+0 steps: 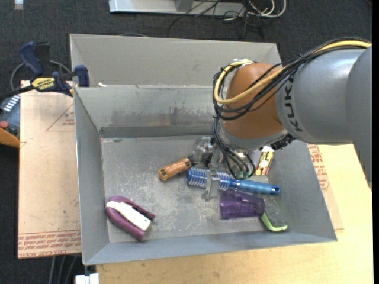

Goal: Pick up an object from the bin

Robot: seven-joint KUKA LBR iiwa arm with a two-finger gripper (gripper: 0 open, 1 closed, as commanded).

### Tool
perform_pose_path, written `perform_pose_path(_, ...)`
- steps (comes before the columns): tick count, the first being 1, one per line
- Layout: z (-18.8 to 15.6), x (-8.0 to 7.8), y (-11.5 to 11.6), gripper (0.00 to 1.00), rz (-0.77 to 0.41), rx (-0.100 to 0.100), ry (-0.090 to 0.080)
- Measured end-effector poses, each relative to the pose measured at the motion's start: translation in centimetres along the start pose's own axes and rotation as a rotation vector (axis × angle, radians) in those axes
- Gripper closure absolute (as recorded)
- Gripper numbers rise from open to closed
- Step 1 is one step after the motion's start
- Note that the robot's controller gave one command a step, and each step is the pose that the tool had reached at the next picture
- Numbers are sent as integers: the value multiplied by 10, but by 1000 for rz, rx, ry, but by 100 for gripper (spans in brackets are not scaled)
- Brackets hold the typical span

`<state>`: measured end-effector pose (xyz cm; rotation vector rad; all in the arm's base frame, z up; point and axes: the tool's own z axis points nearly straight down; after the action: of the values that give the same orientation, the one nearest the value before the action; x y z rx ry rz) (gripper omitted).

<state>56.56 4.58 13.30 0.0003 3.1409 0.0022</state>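
Closest to the lens, the grey arm is leaning in from the right, its orange cover and looped yellow cables hanging over the middle of the bin. Beneath that cover the hand is pointing down, sitting low over the bristle end of a blue brush; whether the hand is open or closed cannot be told. The blue brush is lying flat on the bin floor, right of centre, with its handle running out to the right. Just in front of the handle a purple cup is lying on its side. A green piece is resting beside the cup's right end, near the front wall. Left of the hand a brown-handled tool is lying at a slant, its metal end toward the hand. Behind the brush handle a yellow and red packet is peeking out from under the arm. Well apart, toward the front left corner, a purple and white stapler is lying alone.
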Motion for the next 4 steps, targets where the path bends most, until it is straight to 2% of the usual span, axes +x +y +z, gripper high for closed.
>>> perform_pose_path(1, 63, 6, -7, 100, -117, -1, 8)
perform_pose_path(3, 63, 6, -7, 100, -117, -2, 8)
perform_pose_path(4, -16, 1, -11, 100, -113, -2, 11)
